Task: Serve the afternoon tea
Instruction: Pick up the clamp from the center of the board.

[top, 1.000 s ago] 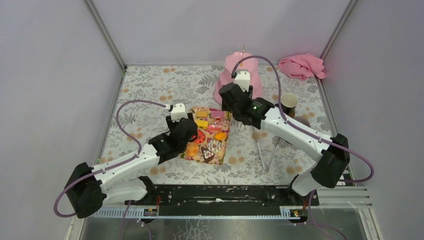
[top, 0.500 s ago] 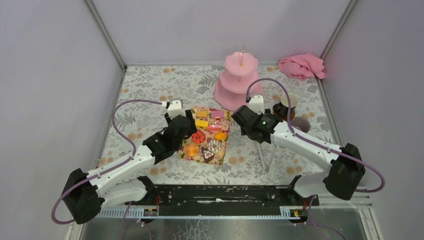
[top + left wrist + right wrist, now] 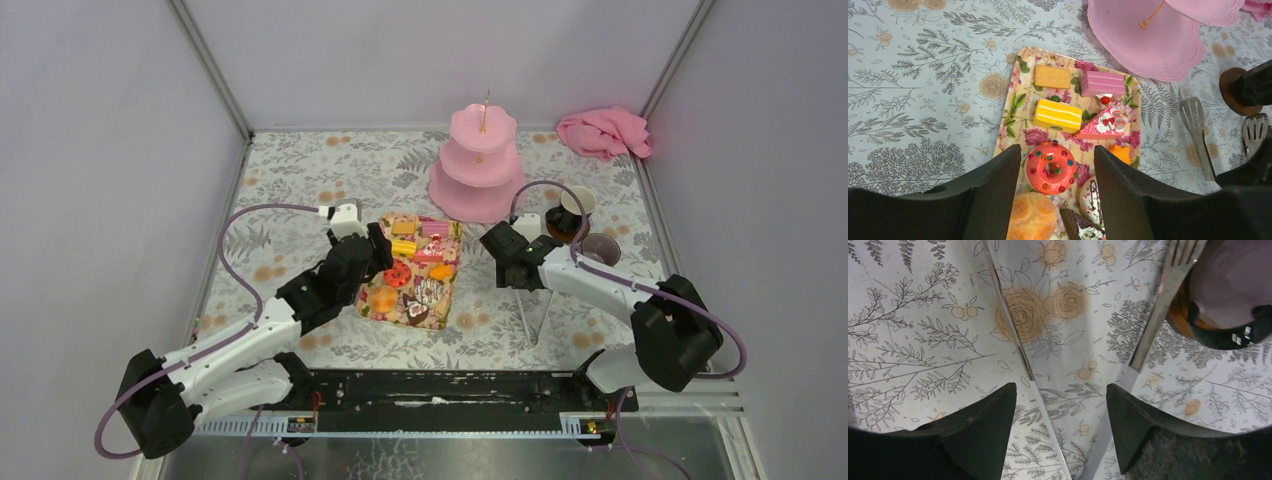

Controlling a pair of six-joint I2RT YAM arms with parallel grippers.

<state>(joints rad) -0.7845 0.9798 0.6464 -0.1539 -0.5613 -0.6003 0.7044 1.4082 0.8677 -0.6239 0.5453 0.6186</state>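
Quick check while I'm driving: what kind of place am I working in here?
Probably a lab test booth staged as a tea table: plain walls on metal posts close it in, a flowered cloth is spread under everything, and the food is toy cakes near a pink tiered stand.

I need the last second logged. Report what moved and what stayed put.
The right gripper drew back from above the pink stand toward the near edge and now hangs open over the tongs, holding nothing. The left gripper kept hovering open over the floral tray; its arm shifted slightly left. The cakes, pink stand and cloth stayed put.
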